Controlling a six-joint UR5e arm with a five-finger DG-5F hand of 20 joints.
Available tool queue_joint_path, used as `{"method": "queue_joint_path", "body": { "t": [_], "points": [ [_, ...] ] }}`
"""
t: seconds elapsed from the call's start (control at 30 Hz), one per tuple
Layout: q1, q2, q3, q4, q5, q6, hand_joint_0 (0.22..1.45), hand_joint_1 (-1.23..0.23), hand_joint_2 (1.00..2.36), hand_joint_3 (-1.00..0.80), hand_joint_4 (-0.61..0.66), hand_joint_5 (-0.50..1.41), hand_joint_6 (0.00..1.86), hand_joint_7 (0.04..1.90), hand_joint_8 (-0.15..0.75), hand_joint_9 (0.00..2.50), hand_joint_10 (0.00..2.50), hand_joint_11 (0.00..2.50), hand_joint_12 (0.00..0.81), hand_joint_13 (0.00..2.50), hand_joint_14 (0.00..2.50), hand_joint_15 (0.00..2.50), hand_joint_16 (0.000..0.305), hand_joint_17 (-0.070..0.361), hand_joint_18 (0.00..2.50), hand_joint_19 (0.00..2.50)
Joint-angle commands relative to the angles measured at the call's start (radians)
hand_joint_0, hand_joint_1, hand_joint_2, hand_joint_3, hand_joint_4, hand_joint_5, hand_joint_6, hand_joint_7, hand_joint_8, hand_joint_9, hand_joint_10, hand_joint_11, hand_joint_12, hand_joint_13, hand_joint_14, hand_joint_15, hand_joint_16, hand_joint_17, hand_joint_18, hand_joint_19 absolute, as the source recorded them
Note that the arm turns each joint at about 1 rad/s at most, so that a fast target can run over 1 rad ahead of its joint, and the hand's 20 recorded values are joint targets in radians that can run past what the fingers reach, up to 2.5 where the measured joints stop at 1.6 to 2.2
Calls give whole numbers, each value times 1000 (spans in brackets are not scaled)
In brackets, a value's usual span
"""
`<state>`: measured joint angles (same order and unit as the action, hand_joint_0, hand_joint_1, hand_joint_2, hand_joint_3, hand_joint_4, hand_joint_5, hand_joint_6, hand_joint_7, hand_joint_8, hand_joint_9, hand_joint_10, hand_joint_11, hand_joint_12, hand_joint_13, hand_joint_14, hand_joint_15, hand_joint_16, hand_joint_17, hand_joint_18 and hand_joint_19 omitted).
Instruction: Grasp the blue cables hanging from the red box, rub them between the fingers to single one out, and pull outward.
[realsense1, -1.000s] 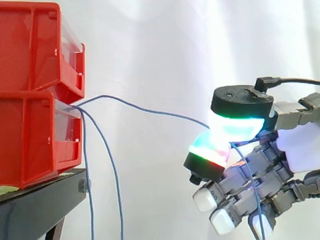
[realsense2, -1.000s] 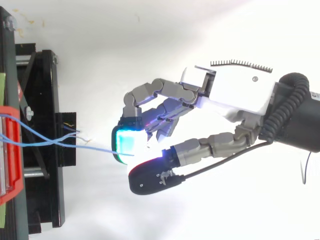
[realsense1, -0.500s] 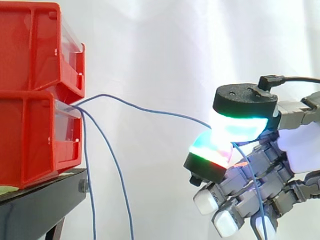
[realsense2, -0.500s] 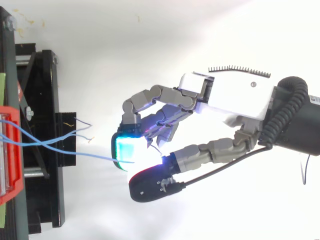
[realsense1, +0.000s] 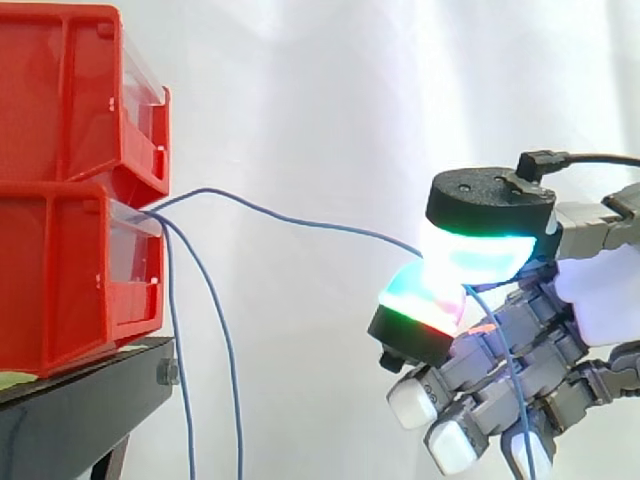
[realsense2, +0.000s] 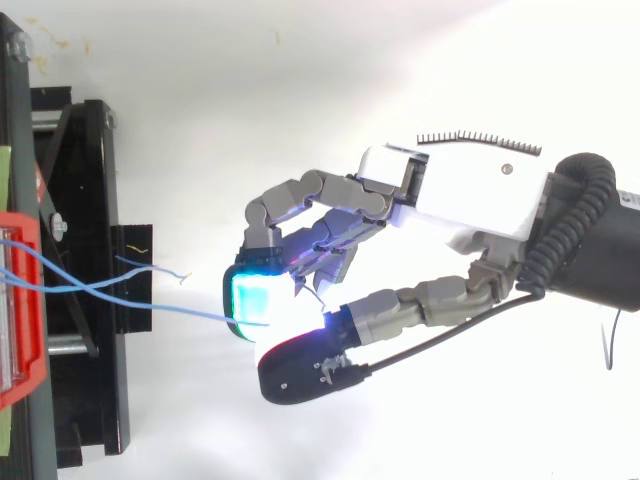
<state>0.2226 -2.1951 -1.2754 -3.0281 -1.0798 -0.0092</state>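
Red bins stacked on a black stand take the left edge. I see open white curtain between them and the hand at right. Its thumb and a finger pinch one blue cable coming from the lower bin's lip, and two loose cables hang beside the stand.

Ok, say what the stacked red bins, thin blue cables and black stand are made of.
The stacked red bins look like glossy moulded plastic with clear fronts. The thin blue cables are probably plastic-insulated wire, hanging in limp curves. The black stand is likely painted metal, with a bolt head.
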Motion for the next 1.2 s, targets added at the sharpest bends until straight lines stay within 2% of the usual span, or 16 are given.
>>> {"method": "queue_joint_path", "body": {
  "t": [0.0, 1.17],
  "points": [
    [0, 0, 1, 0, 0, 0, 601, -775, 1011, -173, 67, -76, 789, 1204, 255, 908, 11, 469, 413, 819, 12, 424, 55, 123, 832, 680],
    [0, 0, -1, 0, 1, 0, 606, -789, 1012, -160, 49, -74, 787, 1218, 272, 978, 9, 501, 420, 834, 12, 432, 56, 126, 856, 696]
  ]
}}
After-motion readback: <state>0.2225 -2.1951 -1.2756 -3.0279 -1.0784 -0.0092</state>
